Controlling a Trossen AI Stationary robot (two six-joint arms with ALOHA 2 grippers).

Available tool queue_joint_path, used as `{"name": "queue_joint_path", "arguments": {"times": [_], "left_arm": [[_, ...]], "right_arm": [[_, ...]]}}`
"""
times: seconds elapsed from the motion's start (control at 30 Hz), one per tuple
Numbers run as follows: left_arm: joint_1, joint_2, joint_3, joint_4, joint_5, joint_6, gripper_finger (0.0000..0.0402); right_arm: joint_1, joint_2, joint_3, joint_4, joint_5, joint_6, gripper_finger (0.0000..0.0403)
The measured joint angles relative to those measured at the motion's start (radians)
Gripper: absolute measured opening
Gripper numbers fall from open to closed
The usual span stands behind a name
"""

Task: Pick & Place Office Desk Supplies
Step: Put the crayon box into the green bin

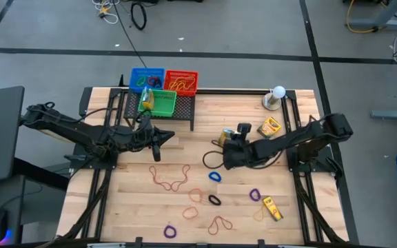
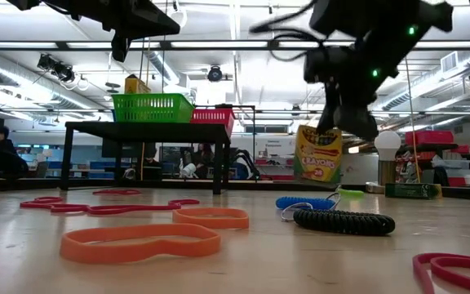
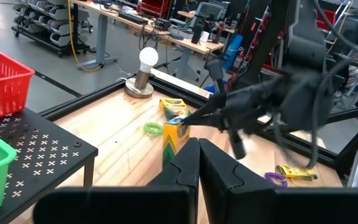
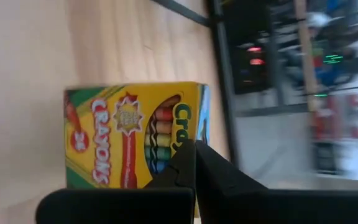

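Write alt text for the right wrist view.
The right gripper, fingers shut, holds an upright yellow cardboard crayon box in the air above the light wooden table. Beyond the table's dark edge rail, the room is blurred.

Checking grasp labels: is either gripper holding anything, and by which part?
The right gripper is shut, holding the upright crayon box by its top end; the left gripper is shut, empty.
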Motion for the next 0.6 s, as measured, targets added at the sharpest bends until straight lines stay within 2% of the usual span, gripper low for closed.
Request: {"name": "queue_joint_path", "arguments": {"times": [0.13, 0.6], "left_arm": [[0.000, 0.000, 0.000, -0.002, 0.000, -0.003, 0.0009], [0.000, 0.000, 0.000, -0.006, 0.000, -0.004, 0.0009]], "right_arm": [[0.015, 0.059, 0.000, 0.013, 0.118, -0.060, 0.0000], [0.064, 0.106, 0.000, 0.064, 0.064, -0.078, 0.0000]]}}
